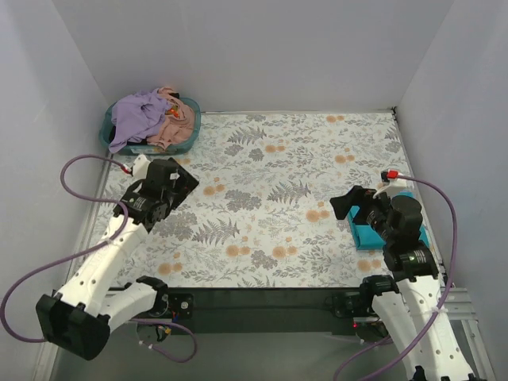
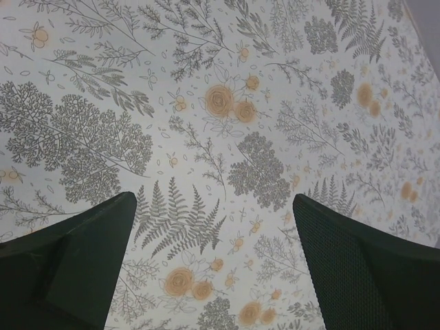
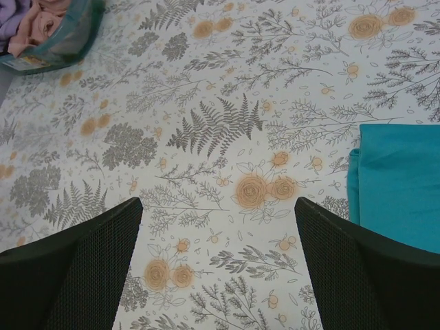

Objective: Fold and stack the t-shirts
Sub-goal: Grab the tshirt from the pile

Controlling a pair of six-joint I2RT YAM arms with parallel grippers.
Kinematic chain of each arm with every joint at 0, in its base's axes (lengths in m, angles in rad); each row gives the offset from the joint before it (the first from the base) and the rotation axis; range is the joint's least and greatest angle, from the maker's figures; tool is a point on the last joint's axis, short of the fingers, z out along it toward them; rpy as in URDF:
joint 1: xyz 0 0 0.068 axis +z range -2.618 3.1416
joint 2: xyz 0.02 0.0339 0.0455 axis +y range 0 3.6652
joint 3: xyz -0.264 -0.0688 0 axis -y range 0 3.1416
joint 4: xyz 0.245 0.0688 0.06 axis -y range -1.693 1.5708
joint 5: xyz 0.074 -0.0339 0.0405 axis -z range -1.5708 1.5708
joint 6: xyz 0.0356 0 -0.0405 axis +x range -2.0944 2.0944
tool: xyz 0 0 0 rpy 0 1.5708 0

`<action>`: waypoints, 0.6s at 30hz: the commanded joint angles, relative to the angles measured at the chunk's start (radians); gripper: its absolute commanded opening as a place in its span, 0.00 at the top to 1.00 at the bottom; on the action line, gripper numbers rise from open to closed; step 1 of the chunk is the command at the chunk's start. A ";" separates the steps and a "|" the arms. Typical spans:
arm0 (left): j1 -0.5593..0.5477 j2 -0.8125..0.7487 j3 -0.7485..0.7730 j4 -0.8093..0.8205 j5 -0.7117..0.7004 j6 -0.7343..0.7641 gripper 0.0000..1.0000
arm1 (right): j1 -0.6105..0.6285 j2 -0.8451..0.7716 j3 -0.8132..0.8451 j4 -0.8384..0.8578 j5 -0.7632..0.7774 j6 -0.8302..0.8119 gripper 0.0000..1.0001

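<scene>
— Where are the shirts?

— A teal shirt (image 1: pixel 363 236) lies folded at the right edge of the desk, partly hidden under the right arm (image 1: pixel 406 230). The others are heaped in the basket (image 1: pixel 106 132) in the far left corner. A lavender shirt (image 1: pixel 136 113) is on top and a pink shirt (image 1: pixel 181 128) is beside it, and both spill over the rim. I can't tell what lies beneath them.

— And the arms?

— Both pairs of jaws gape wide and hold nothing. The left arm (image 1: pixel 119 246) hangs over the bare floral cover (image 1: pixel 270 198), near the basket but apart from it. The right one hovers just beside the teal shirt.

— What could go wrong?

— The heap worries me most. The lavender and pink cloth look tangled, so a pinch on one may drag the other out with it. The basket looks light too. If a sleeve catches on the rim, the whole thing could slide or tip.

— Anything on the right side?

— The right jaws sit high by the folded teal shirt. A careless low sweep across it could catch the edge and undo the fold.

— And the cover?

— It's soft as well. A deep pinch on a spread shirt might grab the cover along with it and wrinkle everything on top.
</scene>
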 commanded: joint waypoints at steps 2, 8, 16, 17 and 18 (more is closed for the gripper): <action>0.012 0.130 0.089 0.076 -0.087 0.010 0.02 | 0.004 0.060 0.063 0.058 -0.028 -0.018 0.02; 0.234 0.422 0.299 0.174 -0.001 0.099 0.02 | 0.004 0.165 0.081 0.159 -0.028 -0.016 0.02; 0.523 0.833 0.662 0.309 0.158 0.228 0.02 | 0.002 0.310 0.075 0.227 -0.080 -0.021 0.01; 0.543 0.929 0.780 0.292 0.161 0.247 0.02 | 0.001 0.326 0.068 0.237 -0.095 -0.031 0.02; 0.555 0.971 0.826 0.286 0.161 0.259 0.02 | 0.002 0.332 0.065 0.237 -0.098 -0.035 0.02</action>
